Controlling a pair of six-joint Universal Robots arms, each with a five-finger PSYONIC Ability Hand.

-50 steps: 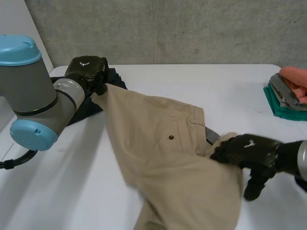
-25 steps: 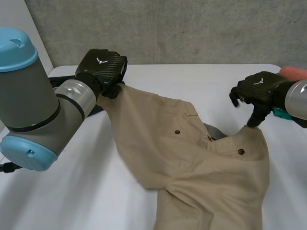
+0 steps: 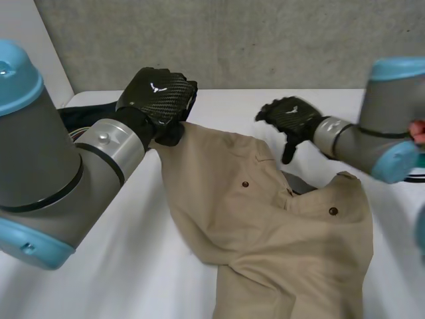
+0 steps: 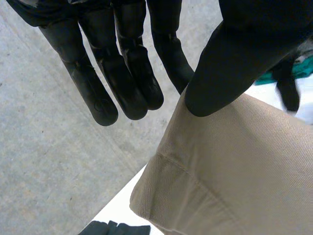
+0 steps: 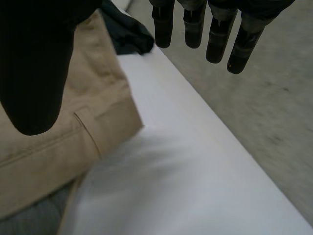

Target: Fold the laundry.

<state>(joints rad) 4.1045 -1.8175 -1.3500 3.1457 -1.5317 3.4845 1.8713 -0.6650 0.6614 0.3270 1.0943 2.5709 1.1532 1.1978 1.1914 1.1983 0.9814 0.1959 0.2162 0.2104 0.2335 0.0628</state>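
Since the white worktop (image 3: 133, 279) carries the beige trousers (image 3: 265, 239) rumpled and bunched rather than squared, I judge the folding barely begun. No clean fold shows. The waistband end, with its two buttoned pockets, lies crooked toward the right arm's side, and the rest slumps toward the near edge. Spreading them flat would come first, then the folds proper.

A dark garment (image 3: 72, 118) lies heaped at the far left behind the left arm, apparently waiting its turn. A scrap of grey cloth (image 3: 300, 181) peeps from under the trousers by the waistband; what it belongs to I cannot tell.

The left hand (image 3: 159, 96) is raised off the worktop at the trousers' far left end. It pinches a hemmed corner between thumb and straight fingers, so the cloth slopes taut from it down to the worktop.

The right hand (image 3: 290, 116) hovers above the far side of the waistband, clear of the cloth, its fingers loose and straight, holding nothing. The waistband's corner lies just below and beside its thumb.
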